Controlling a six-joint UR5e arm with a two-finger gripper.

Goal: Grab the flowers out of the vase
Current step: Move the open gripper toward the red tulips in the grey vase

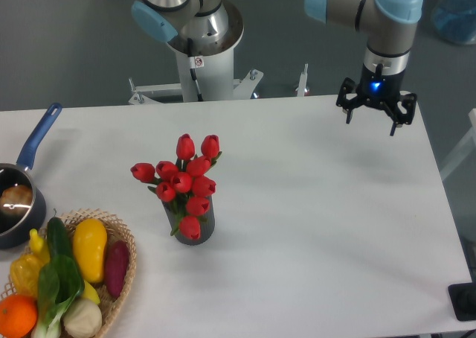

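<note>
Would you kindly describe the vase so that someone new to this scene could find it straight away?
Start at the white table and find the bunch of red flowers near its middle. The vase is the small dark grey cylinder standing upright beneath them, partly hidden by drooping buds. Unlike the wicker basket and blue-handled saucepan to its left, it holds only tulips.

The arm's base column point(199, 48) is planted at the back, with a grey and light-blue joint sitting on top of it. A second blue-capped joint point(398, 7) is seen at the upper right, and from it the wrist is pointed straight down. The claw point(375, 115) is hung below the wrist, held in the air with nothing gripped in it. Its dark fingers point(348, 109) are spread wide apart, tips aimed downward. A small blue light is lit on the wrist just above the claw.
</note>
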